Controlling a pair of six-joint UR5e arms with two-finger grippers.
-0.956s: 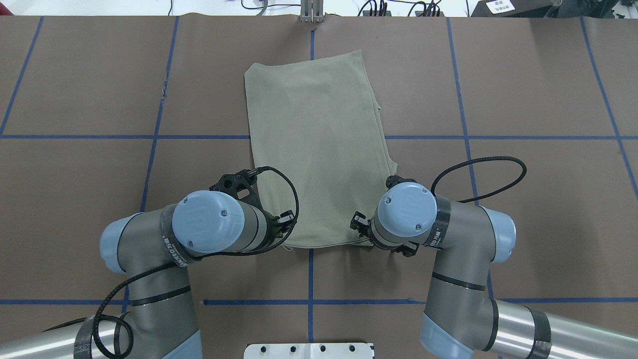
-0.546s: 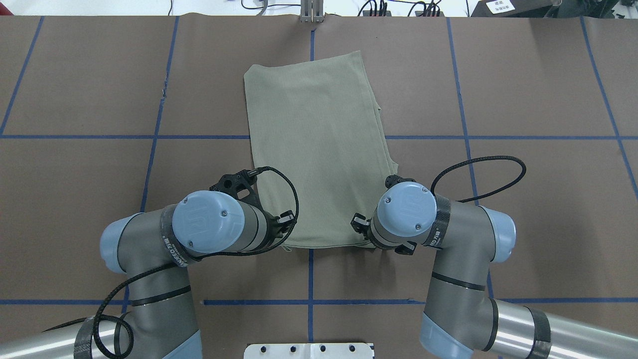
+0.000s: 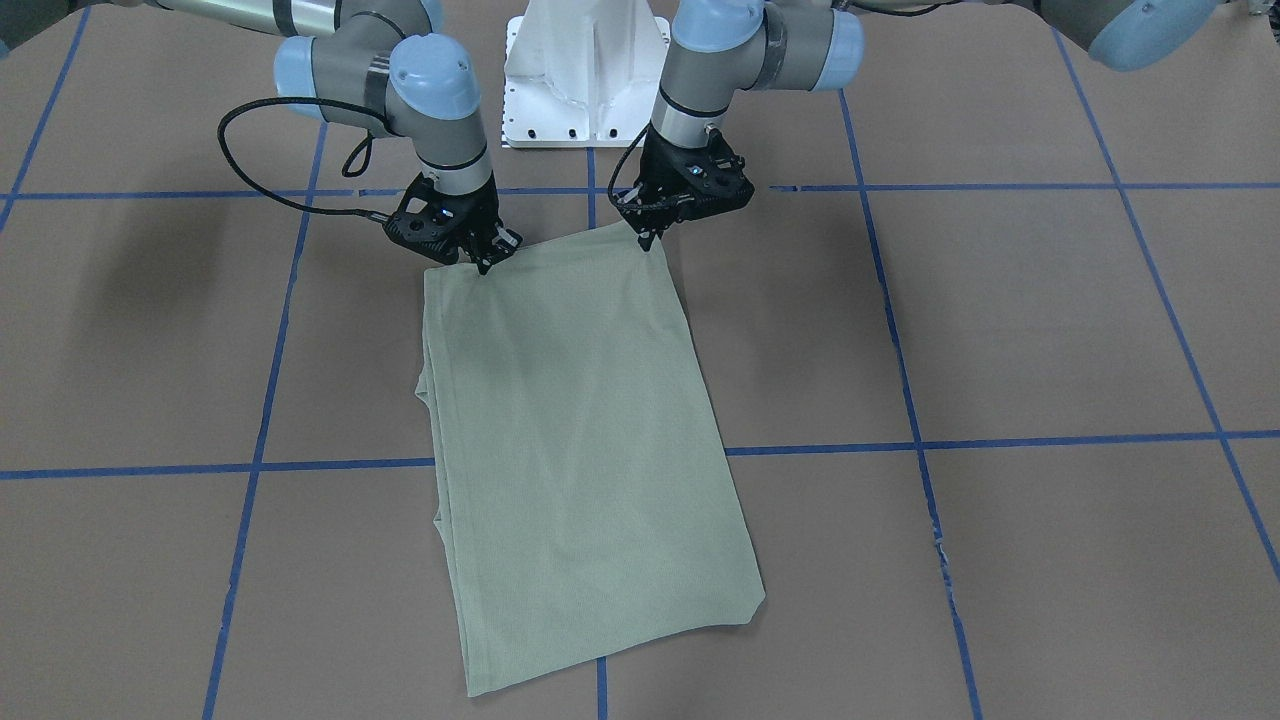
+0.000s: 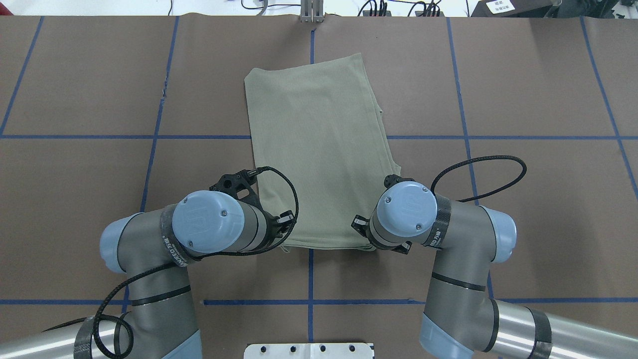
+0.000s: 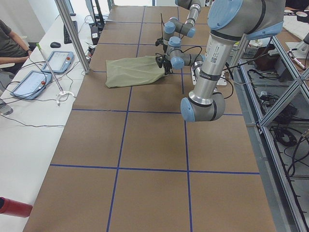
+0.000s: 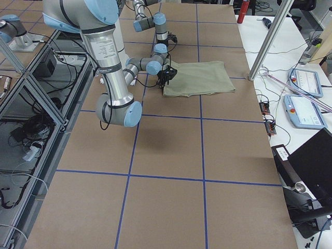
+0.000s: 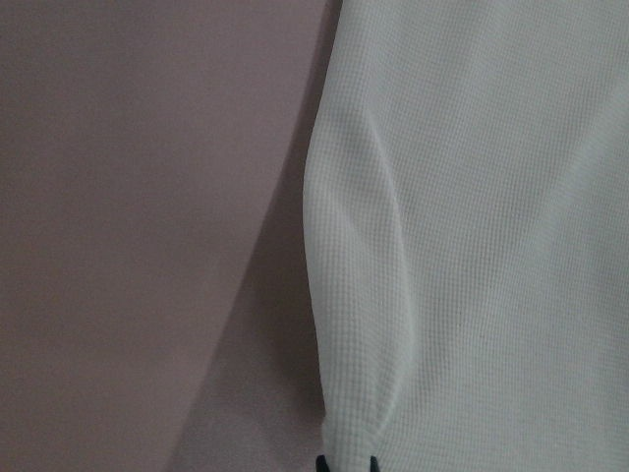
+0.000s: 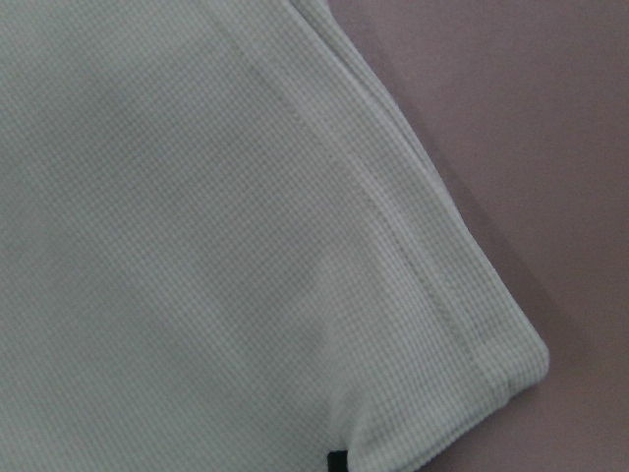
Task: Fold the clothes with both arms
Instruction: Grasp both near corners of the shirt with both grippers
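The sage-green shirt (image 3: 580, 430) lies flat on the brown table as one long folded rectangle (image 4: 319, 149), its short end toward the robot. My left gripper (image 3: 648, 240) is shut on the corner of that end; the left wrist view shows the knit (image 7: 472, 246) gathered into its tips (image 7: 344, 462). At the other near corner, my right gripper (image 3: 484, 266) is shut on the fabric (image 8: 197, 246), one dark tip just visible (image 8: 337, 460). Collar and sleeves are hidden inside the fold.
The white pedestal base (image 3: 585, 70) stands just behind the grippers. Blue tape lines cross the table (image 4: 523, 214). A side bench carries tablets (image 5: 58, 60), with a seated person (image 5: 9, 43) beside it. A metal post (image 5: 72, 34) rises near the shirt's far end.
The shirt has slid a little toward the robot, its far edge and near corners shifting with it. Both arms have barely moved.
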